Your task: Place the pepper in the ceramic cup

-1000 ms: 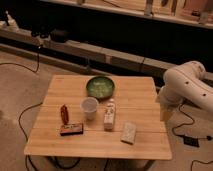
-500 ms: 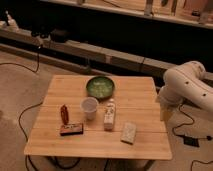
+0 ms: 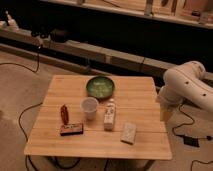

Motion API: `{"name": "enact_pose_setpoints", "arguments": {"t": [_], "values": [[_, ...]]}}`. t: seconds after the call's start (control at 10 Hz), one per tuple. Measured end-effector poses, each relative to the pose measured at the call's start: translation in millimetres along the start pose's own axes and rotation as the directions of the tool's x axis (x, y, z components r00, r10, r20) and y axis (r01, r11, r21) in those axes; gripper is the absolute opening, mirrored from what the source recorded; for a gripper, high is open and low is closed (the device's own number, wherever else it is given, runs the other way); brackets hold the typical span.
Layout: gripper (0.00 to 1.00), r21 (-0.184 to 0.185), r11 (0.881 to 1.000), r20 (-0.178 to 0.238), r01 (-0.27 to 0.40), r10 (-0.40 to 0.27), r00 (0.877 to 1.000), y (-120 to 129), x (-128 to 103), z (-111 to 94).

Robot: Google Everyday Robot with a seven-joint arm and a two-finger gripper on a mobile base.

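The small dark-red pepper (image 3: 64,112) lies on the left part of the wooden table (image 3: 140,97). The white ceramic cup (image 3: 89,107) stands upright just right of it, near the table's middle. My white arm comes in from the right, and its gripper (image 3: 165,111) hangs at the table's right edge, far from the pepper and the cup. Nothing shows in the gripper.
A green bowl (image 3: 100,86) sits behind the cup. A slim white bottle (image 3: 109,114) stands right of the cup. A flat dark box (image 3: 71,130) lies in front of the pepper. A pale packet (image 3: 129,132) lies near the front right. Cables run on the floor.
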Motion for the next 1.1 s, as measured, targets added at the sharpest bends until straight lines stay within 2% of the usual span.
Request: {"name": "enact_pose_setpoints", "arguments": {"t": [0.9,1.0,1.1], "values": [[0.65,0.004,1.0,-0.008,-0.001,0.001,1.0,-2.5,3.0,0.3],[0.65,0.021,1.0,-0.031,0.001,0.0,1.0,-15.1,11.5,0.5],[0.65,0.049,0.998,-0.06,0.029,-0.026,0.998,-39.4,20.2,-1.1]]}}
